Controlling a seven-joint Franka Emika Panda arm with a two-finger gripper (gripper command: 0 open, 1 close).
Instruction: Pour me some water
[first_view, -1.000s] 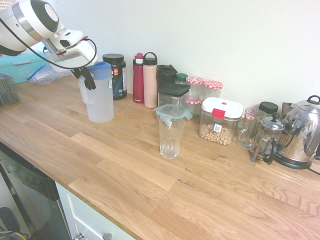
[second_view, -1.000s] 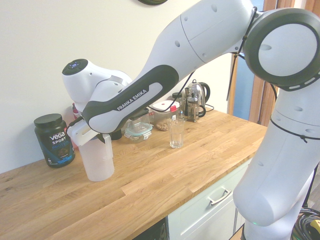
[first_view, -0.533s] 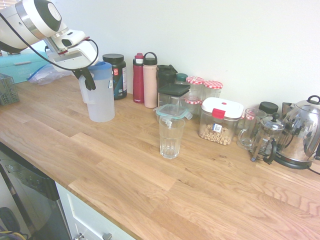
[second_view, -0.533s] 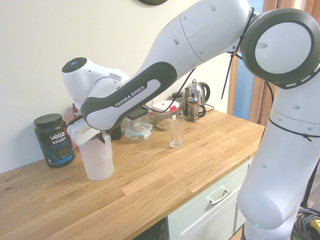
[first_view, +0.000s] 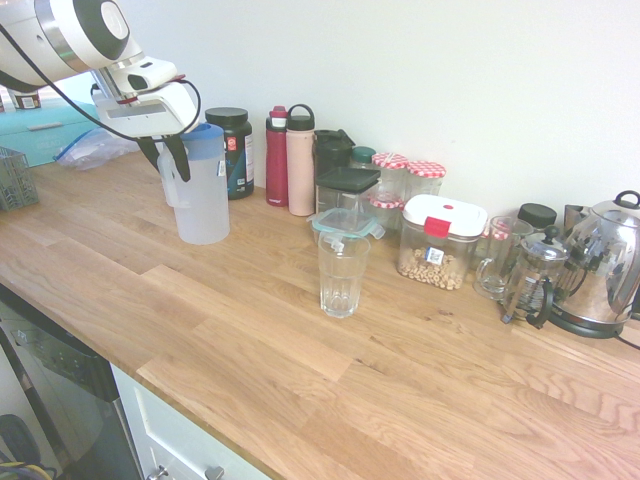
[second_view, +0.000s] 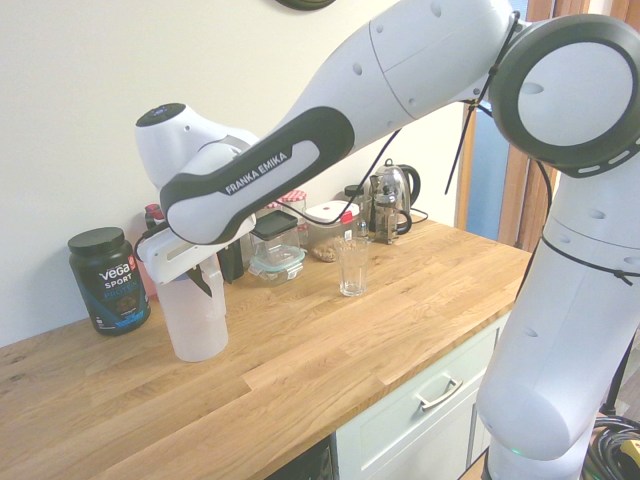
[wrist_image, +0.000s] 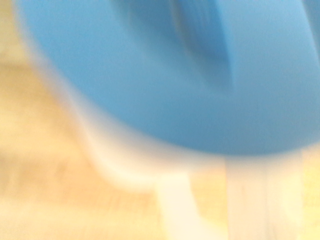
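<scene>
Only from the wrist, blue lid (wrist_image: 165, 70) fills view.

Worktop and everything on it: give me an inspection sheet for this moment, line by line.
Surface: wooden worktop, dry as far as visible.
Job's things: frosted jug with blue lid upright on the worktop; clear glass upright, apart from it; water level cannot be told.
Clutter: black tub, red bottle, pink bottle, jars, snack box, French press, steel kettle along the wall.
Grippers: gripper at the jug's handle side; fingers straddle the handle, grip cannot be confirmed.
Cables: nothing seen loose on the worktop.
Surroundings: white wall, drawers below.
</scene>
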